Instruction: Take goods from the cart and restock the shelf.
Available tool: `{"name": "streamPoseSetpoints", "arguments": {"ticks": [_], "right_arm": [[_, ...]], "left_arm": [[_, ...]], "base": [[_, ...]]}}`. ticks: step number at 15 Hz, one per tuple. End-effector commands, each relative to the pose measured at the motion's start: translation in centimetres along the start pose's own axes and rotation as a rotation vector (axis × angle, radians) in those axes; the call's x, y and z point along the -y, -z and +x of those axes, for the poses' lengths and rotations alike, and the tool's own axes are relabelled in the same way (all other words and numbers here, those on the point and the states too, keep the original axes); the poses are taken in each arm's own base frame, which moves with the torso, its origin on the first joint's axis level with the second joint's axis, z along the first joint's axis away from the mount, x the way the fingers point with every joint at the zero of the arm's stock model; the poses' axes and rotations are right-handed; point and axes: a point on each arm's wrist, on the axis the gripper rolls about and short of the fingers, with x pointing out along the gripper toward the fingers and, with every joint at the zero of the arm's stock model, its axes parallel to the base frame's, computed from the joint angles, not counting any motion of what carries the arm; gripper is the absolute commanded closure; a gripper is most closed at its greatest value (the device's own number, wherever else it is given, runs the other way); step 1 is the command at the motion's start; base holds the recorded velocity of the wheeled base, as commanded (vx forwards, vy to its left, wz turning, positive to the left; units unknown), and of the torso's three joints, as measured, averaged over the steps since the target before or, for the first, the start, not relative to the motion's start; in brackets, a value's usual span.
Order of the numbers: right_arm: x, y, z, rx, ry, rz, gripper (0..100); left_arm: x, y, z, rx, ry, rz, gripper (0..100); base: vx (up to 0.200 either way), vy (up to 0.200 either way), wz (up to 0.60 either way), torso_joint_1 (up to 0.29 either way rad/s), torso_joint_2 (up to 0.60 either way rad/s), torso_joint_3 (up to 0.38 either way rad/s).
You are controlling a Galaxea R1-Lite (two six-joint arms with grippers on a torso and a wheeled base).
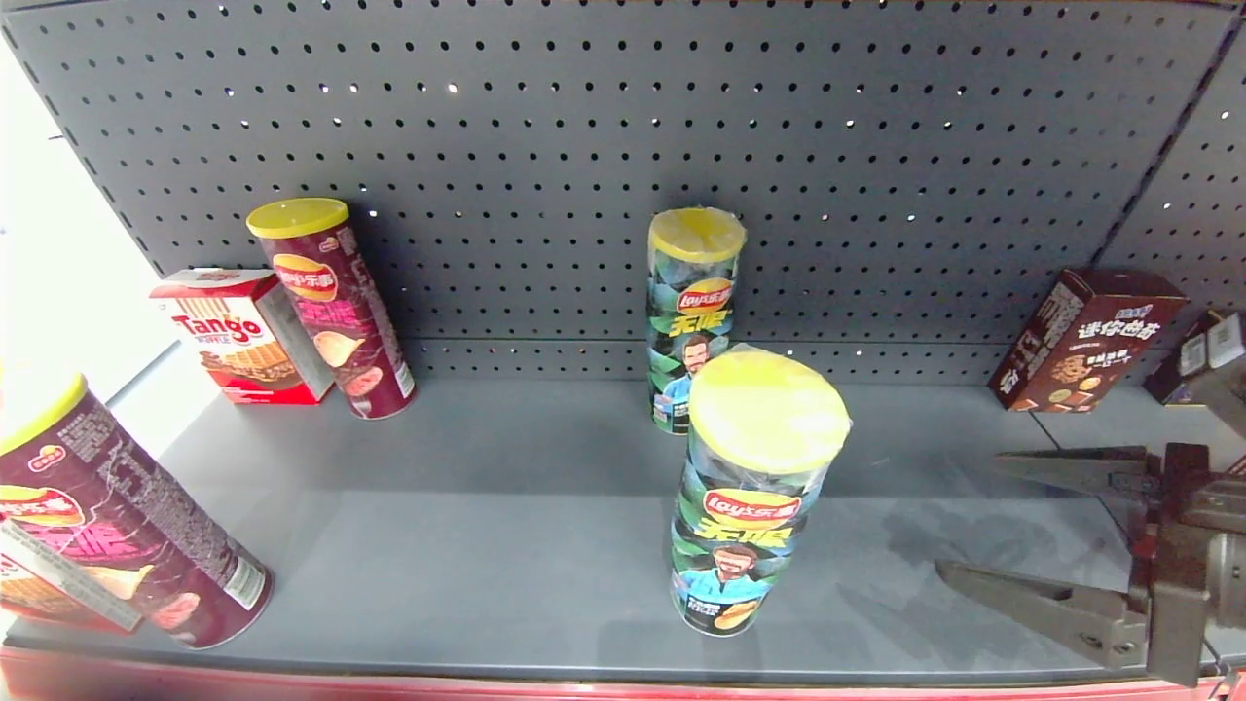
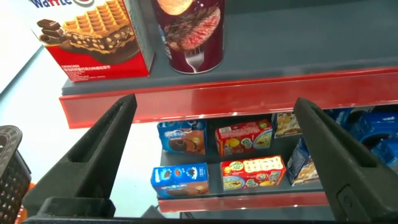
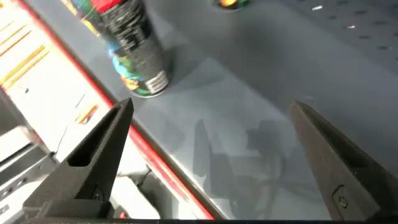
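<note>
Progress, as judged: shelf [image 1: 506, 545] partly stocked; front green can [image 1: 751, 492] stands upright just right of frame centre, free of any grip, so that placement looks finished; rear green can [image 1: 693, 312] upright behind it, close to the pegboard back [image 1: 584, 117]; the two cans are near each other, contact not discernible.

Right gripper [image 1: 969, 516] at lower right of the head view, fingers spread wide, holding nothing, near the front green can but apart from it; right wrist view agrees, with the can's base on the shelf close to the red front edge [image 2: 249, 93].

Left gripper [image 2: 214, 109] likewise spread and empty, hanging outside the red front edge, below the front maroon can [image 1: 117, 526] and the front wafer box [image 2: 99, 37], which stand just beside each other at lower left of the head view.

Also stocked: rear maroon can [image 1: 331, 307] and rear wafer box [image 1: 238, 336] at upper left, side by side, possibly touching; brown biscuit box [image 1: 1085, 341] at right, next to the back panel.

Left to do, as judged: wide bare stretches between the groups, so more goods could go in; both hands empty, so the next fetch from the cart is not yet begun.

Surface: grey matt metal, flat, faint shadows; perforated grey back panel.

Room: lower shelf rows [image 2: 242, 155] with small packets under the red edge; a dark mesh basket [image 2: 9, 168] off to the side, possibly the cart, cannot confirm.
</note>
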Motion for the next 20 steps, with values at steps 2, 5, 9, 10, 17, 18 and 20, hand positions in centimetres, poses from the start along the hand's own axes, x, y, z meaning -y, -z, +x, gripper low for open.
{"name": "streamPoseSetpoints", "arguments": {"ticks": [2, 5, 9, 10, 17, 18, 20], "right_arm": [[-0.6, 0.5, 2.0, -0.066, -0.054, -0.009, 0], [-1.0, 0.6, 3.2, -0.087, -0.079, -0.016, 0], [-1.1, 0.6, 4.3, -0.108, -0.084, -0.019, 0], [-1.1, 0.6, 4.5, -0.111, -0.084, -0.019, 0], [-1.0, -0.2, 6.7, -0.122, -0.090, -0.020, 0], [-0.9, -0.3, 7.1, -0.120, -0.088, -0.020, 0], [-0.8, -0.4, 7.7, -0.128, -0.088, -0.018, 0]], "left_arm": [[0.0, 0.0, 0.0, -0.002, 0.000, 0.000, 0], [0.0, 0.0, 0.0, -0.002, -0.002, -0.001, 0], [0.0, 0.0, 0.0, -0.001, -0.002, -0.001, 0], [0.0, 0.0, 0.0, -0.001, -0.002, -0.001, 0], [0.0, 0.0, 0.0, -0.002, -0.002, -0.001, 0], [0.0, 0.0, 0.0, -0.001, -0.002, -0.001, 0], [0.0, 0.0, 0.0, -0.002, -0.002, -0.003, 0]], "base": [[0.000, 0.000, 0.00, 0.000, 0.00, 0.000], [0.000, 0.000, 0.00, 0.000, 0.00, 0.000], [0.000, 0.000, 0.00, 0.000, 0.00, 0.000], [0.000, 0.000, 0.00, 0.000, 0.00, 0.000], [0.000, 0.000, 0.00, 0.000, 0.00, 0.000], [0.000, 0.000, 0.00, 0.000, 0.00, 0.000], [0.000, 0.000, 0.00, 0.000, 0.00, 0.000]]}}
